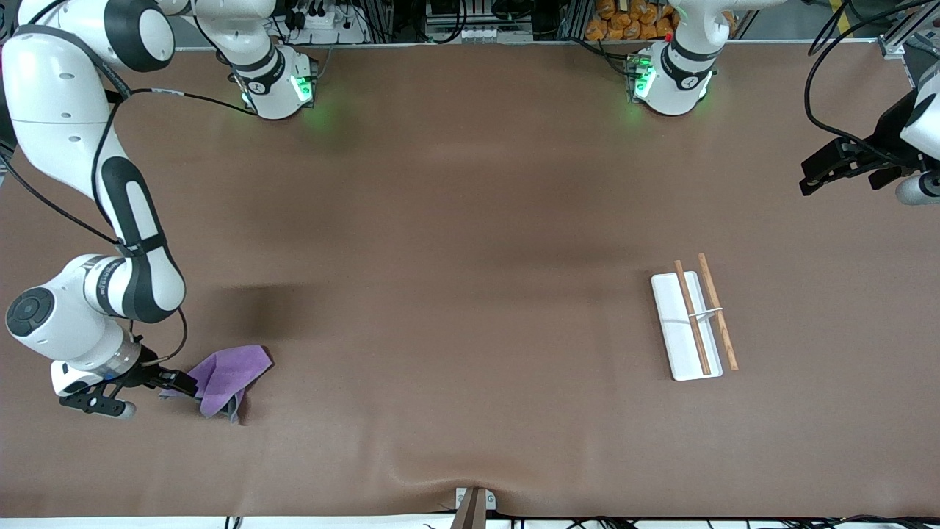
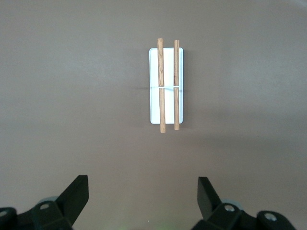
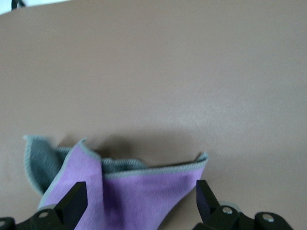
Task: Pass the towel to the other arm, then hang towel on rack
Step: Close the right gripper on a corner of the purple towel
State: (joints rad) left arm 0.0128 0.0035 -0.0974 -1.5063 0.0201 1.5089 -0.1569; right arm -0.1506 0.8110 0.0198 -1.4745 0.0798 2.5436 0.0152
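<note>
**Q:** Towel (image 1: 229, 378) — where does it lie, and what stands at it?

**A:** Crumpled purple cloth with a grey edge, on the brown table (image 1: 455, 294) at the right arm's end, low in the front view, at about eight o'clock from the table's middle. The right gripper (image 1: 175, 382) is at the towel's edge, at nine o'clock of the cloth. In the right wrist view its fingers (image 3: 72, 201) stand apart, with the towel (image 3: 124, 191) between and just ahead of them; nothing is clamped.

**Q:** And the rack?

**A:** Rack (image 1: 690, 323): a white tray base with two thin wooden rods joined by a white crosspiece, at roughly four o'clock from the table's middle, well apart from the towel. It carries no cloth.

**Q:** The left arm?

**A:** The left gripper (image 1: 830, 173) waits in the air over the table's edge at the left arm's end, at about two o'clock from the rack. Its fingers (image 2: 76, 196) are spread wide and hold nothing; the left wrist view looks down on the rack (image 2: 166, 84).

**Q:** Which step is in hand?

**A:** Judged from the layout, the first pickup. No handover or hanging is done.

**Q:** What does the next move call for?

**A:** Probably closing on a raised fold, lifting the cloth clear, and leaving a free edge for the left gripper to take.
</note>
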